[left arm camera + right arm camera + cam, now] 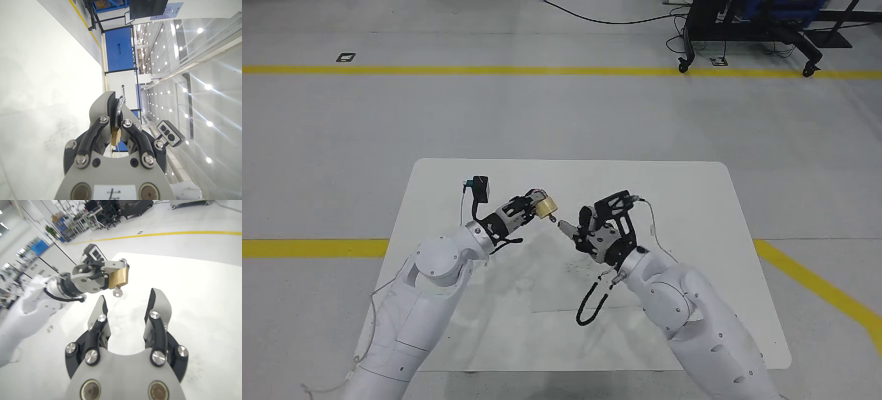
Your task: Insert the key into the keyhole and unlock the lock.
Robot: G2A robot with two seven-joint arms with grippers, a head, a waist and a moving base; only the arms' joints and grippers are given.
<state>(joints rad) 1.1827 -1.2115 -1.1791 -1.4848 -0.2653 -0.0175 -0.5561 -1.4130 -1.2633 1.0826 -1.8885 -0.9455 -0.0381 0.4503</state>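
the left tool (pixel 118 103) clamps the lock (pixel 119 277) by its shackle above the tabletop (pixel 682 190), key (pixel 117 292) seated in the keyhole, presented to the right tool (pixel 128 296), spread empty nearby, likely to turn it.

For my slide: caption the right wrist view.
Left gripper holds the brass padlock, key in its keyhole; the open right gripper faces it.

A small brass padlock (pixel 119 278) with a silver shackle is clamped by that shackle in the left gripper (pixel 117 106), held off the tabletop above its middle. A silver key (pixel 117 292) sits in its keyhole, round head sticking out.
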